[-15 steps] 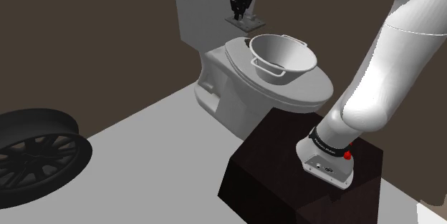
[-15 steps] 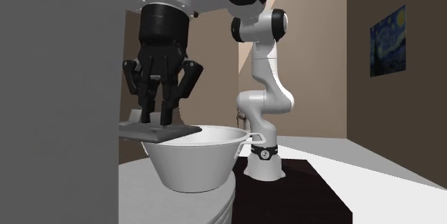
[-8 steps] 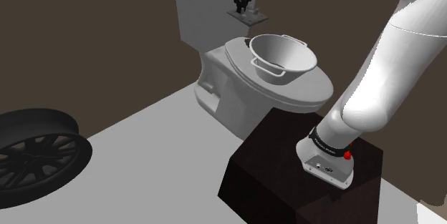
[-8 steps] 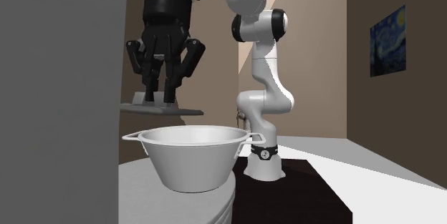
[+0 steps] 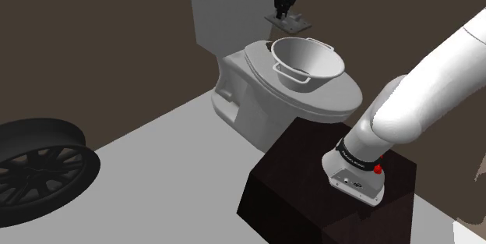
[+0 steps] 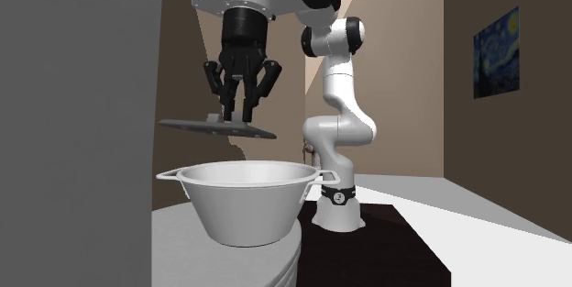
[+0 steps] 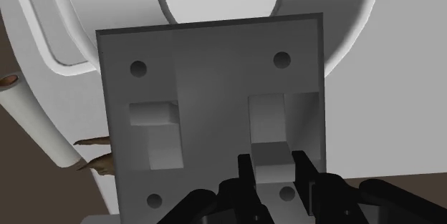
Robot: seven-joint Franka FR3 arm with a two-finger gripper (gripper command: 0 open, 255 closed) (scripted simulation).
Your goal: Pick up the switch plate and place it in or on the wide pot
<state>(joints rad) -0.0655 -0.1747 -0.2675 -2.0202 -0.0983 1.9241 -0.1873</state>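
Shoulder view, left to right: a dark wheel (image 5: 39,168) is lying at the lower left, and the white toilet (image 5: 257,114) is sitting at the centre. The wide pot (image 5: 308,61) is standing on its closed lid, right of centre. The black gripper (image 5: 285,5) is hanging at the upper centre, fingers pinched narrow on the grey switch plate (image 5: 288,22). In the wrist view they are clasping one raised toggle. Since a second ago the plate has been rising from about rim height and sliding rightward, so it is now hovering clear above the pot's far rim. By my judgement the lift is finishing and the carry is under way. Centring over the bowl, lowering and releasing are remaining.
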